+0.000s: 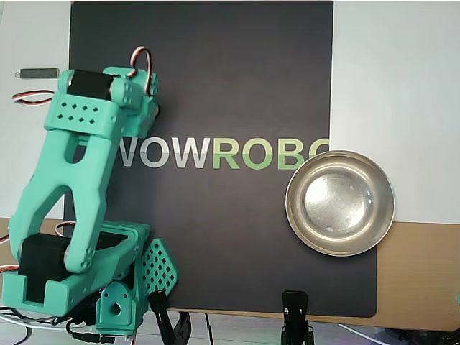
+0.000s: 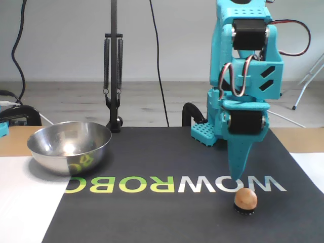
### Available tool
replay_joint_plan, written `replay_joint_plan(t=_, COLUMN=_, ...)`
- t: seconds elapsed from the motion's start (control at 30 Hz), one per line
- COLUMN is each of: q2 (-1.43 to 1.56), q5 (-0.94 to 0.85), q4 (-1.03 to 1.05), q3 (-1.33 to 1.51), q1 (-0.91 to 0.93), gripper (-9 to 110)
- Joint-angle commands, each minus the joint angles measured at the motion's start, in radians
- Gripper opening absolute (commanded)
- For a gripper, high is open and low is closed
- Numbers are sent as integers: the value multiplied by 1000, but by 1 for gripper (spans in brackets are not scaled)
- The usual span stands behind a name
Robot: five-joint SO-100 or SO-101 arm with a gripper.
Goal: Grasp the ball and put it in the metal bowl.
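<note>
Ball (image 2: 245,198) on black mat (image 2: 167,212), near mat's right edge in fixed view, just below white "W" of printed lettering (image 2: 174,184); sits on small dark ring. Hidden under arm in overhead view.

Gripper (image 2: 238,169) pointing straight down, tip just above ball and slightly left of it, not touching. Only one teal finger visible; jaw opening cannot tell.

Metal bowl (image 1: 340,203) empty, at mat's right edge in overhead view, rim overlapping onto bare table (image 1: 417,273). Well apart from ball.
</note>
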Motion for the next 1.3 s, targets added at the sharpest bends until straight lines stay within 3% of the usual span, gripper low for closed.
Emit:
replay_joint_plan(t=0.0, q2=46, q5=-5, q4=-9, q3=-8, q1=-8, gripper=17)
replay_joint_plan(t=1.07, q2=46, q5=-3, q4=-9, q3=-8, q1=-23, gripper=18)
replay_joint_plan(t=1.27, q2=46, q5=-2, q4=-9, q3=-8, q1=-17, gripper=30)
